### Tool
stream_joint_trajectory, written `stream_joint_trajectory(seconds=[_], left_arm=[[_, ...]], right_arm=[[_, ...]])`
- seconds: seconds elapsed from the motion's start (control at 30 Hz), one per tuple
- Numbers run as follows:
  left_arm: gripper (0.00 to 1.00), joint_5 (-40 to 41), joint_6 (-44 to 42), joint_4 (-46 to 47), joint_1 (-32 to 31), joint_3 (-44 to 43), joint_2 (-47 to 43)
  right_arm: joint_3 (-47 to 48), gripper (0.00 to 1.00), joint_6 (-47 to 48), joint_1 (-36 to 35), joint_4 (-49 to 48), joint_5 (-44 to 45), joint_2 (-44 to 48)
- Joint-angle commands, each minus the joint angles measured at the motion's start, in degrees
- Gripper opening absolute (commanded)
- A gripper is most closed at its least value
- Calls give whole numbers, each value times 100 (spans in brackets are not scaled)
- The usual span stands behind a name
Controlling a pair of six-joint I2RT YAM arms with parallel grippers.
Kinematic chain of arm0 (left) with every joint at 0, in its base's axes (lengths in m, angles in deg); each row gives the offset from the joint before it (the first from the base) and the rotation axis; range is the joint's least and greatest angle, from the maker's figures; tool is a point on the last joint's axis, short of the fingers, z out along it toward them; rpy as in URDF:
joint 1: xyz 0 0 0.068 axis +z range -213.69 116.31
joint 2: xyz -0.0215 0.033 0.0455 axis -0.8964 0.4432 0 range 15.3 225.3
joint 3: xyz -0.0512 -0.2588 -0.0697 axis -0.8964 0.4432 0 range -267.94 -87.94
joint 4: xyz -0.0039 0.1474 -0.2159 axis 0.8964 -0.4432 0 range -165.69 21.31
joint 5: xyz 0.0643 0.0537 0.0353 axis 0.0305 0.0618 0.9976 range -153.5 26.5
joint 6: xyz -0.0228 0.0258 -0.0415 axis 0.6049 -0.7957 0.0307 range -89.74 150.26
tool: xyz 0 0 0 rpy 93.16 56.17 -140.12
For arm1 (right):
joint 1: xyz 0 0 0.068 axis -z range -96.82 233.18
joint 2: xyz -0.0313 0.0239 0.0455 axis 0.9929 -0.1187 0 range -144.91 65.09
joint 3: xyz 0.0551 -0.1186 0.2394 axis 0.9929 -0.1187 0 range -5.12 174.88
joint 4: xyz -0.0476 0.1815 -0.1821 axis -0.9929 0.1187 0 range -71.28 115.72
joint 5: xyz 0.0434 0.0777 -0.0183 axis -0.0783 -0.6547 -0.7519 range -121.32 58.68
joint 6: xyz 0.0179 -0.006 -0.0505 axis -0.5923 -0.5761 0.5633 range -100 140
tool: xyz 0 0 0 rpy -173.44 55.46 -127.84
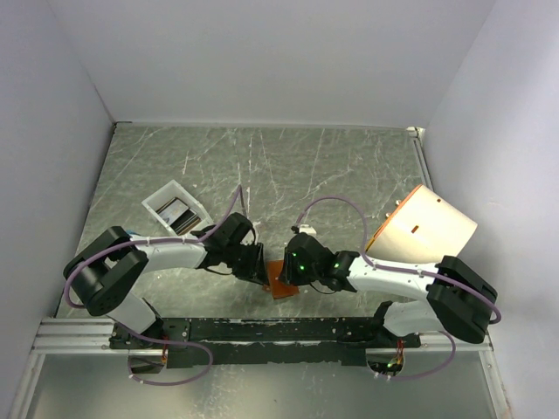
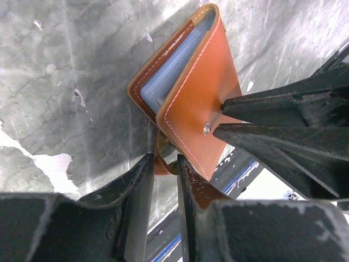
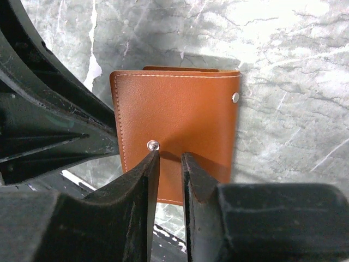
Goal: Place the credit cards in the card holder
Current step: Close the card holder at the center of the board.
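Currently one card holder (image 2: 196, 93) is at the near edge of the table (image 1: 306, 166), mid-width, partly open. Left gripper (image 2: 165, 164) is nearly closed, not yet pinching its lower corner. Right gripper (image 3: 169, 157) has its jaws a slit apart, tips on the flap (image 3: 180, 114) beside one of two studs (image 3: 152, 145); can't tell if that's a grip or just contact. Cards (image 1: 177, 214) are in one white tray (image 1: 157, 194), far left, count unreadable
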Motion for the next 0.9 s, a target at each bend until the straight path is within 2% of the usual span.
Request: stream_joint_trajectory(seconds=[0.0,0.27,0.73,0.8,0.87], left_arm=[[35,-470,-278,21,34,27,-102],[35,-522,-426,-190,35,7,-139],[34,-607,-258,49,33,282,-355],[31,-617,-245,86,37,323,-353],[23,-591,-227,68,33,297,-324]], right_arm=[[-48,23,6,-9,-17,174,-92],[-16,23,-1,-13,30,220,-110],[-91,21,-62,-29,117,316,-170],[-127,21,-71,-24,111,330,-150],[-127,21,-71,-46,129,363,-185]])
